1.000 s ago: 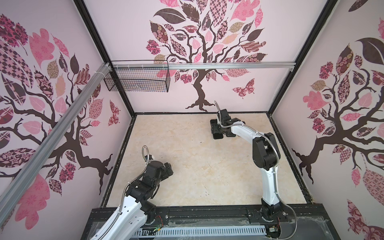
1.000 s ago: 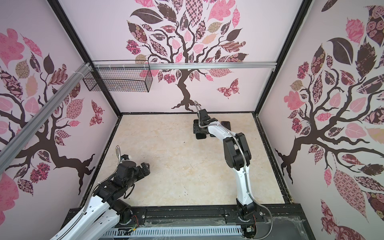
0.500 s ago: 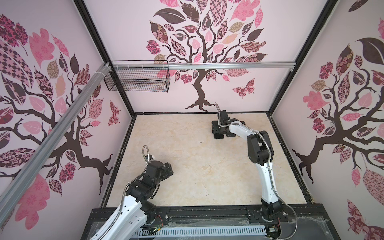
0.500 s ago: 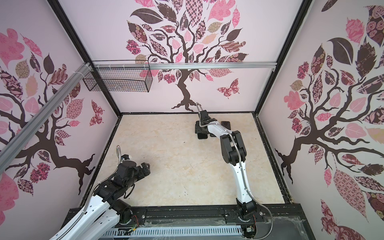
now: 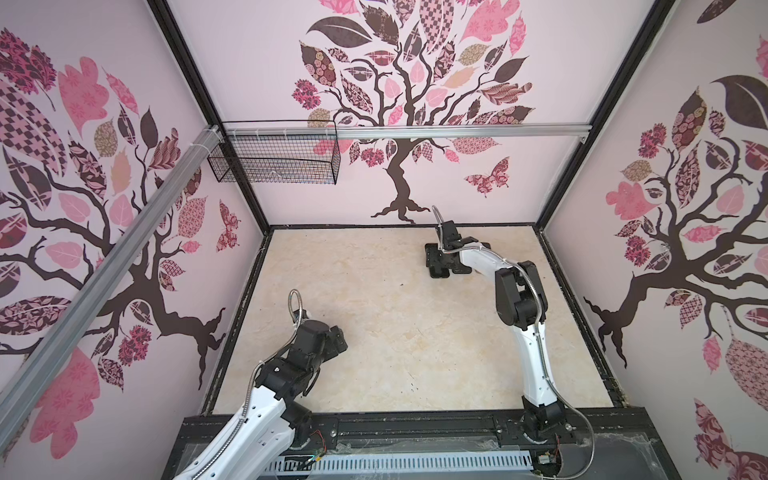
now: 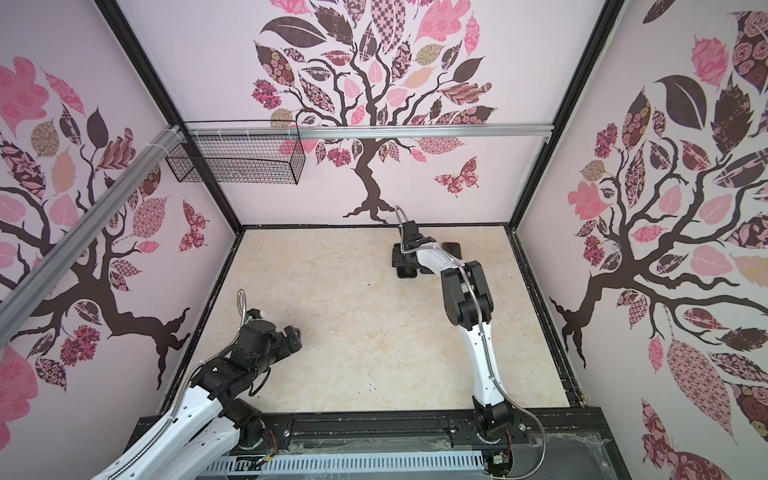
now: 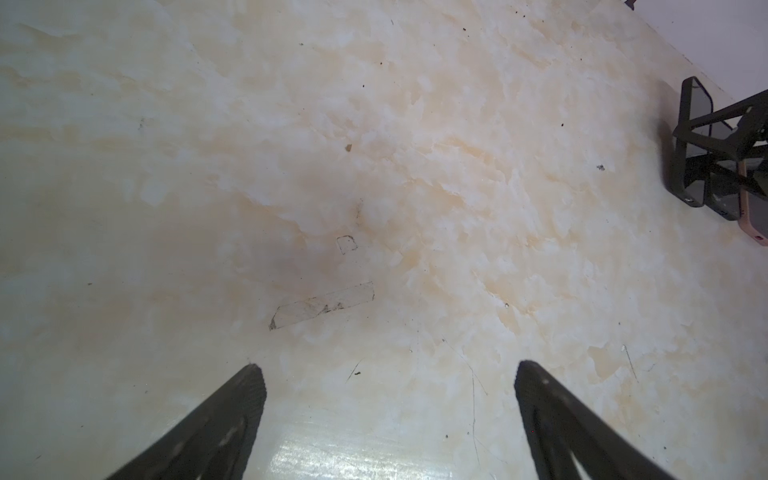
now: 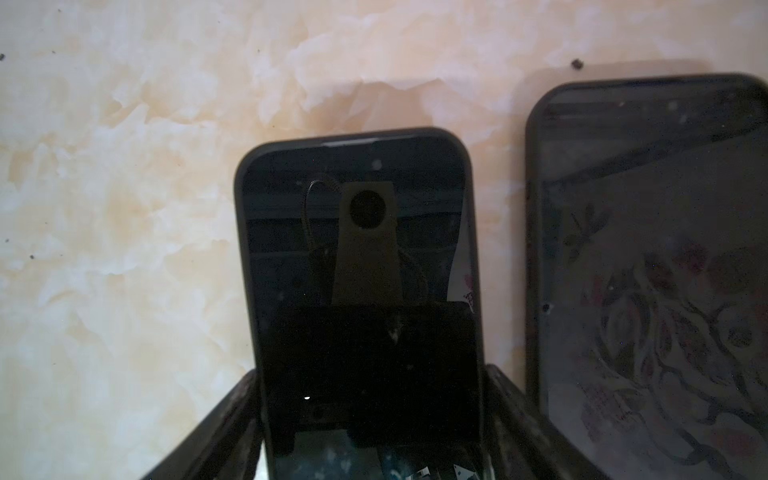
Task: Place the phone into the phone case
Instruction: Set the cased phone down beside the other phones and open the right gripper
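A dark glossy phone (image 8: 353, 249) with a black rim lies between the fingers of my right gripper (image 8: 370, 395), which press on both its long sides; its screen mirrors the wrist camera. In both top views this gripper (image 5: 446, 259) (image 6: 409, 259) hangs over the table's far right. Right beside the phone lies a second dark, thick-rimmed slab (image 8: 648, 270) (image 5: 482, 245) that mirrors the wall tree; its outer edge (image 7: 750, 216) looks black. I cannot tell whether that slab is the phone case. My left gripper (image 7: 386, 374) (image 5: 338, 334) stands wide open over bare table at the near left.
A wire basket (image 5: 274, 162) hangs from the rail at the back left. Patterned walls close in three sides of the marbled table (image 5: 374, 332). A black base rail (image 5: 415, 428) runs along the front. A strip of clear tape (image 7: 322, 305) lies ahead of the left fingers.
The right arm's elbow has swung a little to the left while its gripper stayed at the phone. The left arm has moved slightly.
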`<act>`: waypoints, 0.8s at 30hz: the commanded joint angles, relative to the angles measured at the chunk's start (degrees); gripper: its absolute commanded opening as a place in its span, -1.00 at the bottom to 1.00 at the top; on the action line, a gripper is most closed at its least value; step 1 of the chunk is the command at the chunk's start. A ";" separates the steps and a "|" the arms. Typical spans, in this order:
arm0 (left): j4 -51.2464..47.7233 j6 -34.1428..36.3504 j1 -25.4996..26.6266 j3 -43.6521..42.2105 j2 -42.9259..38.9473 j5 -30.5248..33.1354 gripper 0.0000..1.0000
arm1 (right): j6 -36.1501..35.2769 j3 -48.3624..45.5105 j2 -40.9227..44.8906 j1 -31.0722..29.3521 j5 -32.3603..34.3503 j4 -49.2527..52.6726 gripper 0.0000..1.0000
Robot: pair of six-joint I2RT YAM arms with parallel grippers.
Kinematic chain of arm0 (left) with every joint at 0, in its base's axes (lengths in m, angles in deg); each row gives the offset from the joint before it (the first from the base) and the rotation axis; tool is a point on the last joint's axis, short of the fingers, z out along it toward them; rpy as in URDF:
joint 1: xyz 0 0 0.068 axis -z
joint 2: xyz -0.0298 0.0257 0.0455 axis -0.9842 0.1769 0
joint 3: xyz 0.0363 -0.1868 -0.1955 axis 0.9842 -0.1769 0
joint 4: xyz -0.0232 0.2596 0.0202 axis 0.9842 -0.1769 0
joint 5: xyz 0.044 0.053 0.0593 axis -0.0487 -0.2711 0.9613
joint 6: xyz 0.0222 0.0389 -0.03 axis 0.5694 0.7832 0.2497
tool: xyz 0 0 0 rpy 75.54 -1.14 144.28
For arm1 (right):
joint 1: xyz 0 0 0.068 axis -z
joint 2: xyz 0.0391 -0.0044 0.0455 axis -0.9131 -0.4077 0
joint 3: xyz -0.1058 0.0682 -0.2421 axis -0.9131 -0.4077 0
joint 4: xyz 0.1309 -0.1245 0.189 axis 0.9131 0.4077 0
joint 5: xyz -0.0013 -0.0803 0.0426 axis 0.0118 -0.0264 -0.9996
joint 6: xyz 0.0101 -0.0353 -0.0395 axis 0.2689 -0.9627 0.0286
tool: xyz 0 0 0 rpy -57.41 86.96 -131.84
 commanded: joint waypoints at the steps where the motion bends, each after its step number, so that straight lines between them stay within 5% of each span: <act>1: 1.66 0.89 -0.27 0.53 0.15 0.91 0.95 | 0.78 3.17 -2.70 0.41 -1.40 -1.16 0.11; 12: 7.08 2.10 -0.27 -0.92 4.56 4.43 0.95 | 1.05 2.41 -1.09 1.07 -4.97 -1.54 0.49; 24: 13.89 8.86 -2.15 8.55 21.06 13.79 0.95 | -1.76 -6.95 10.13 2.06 -9.26 -7.74 0.95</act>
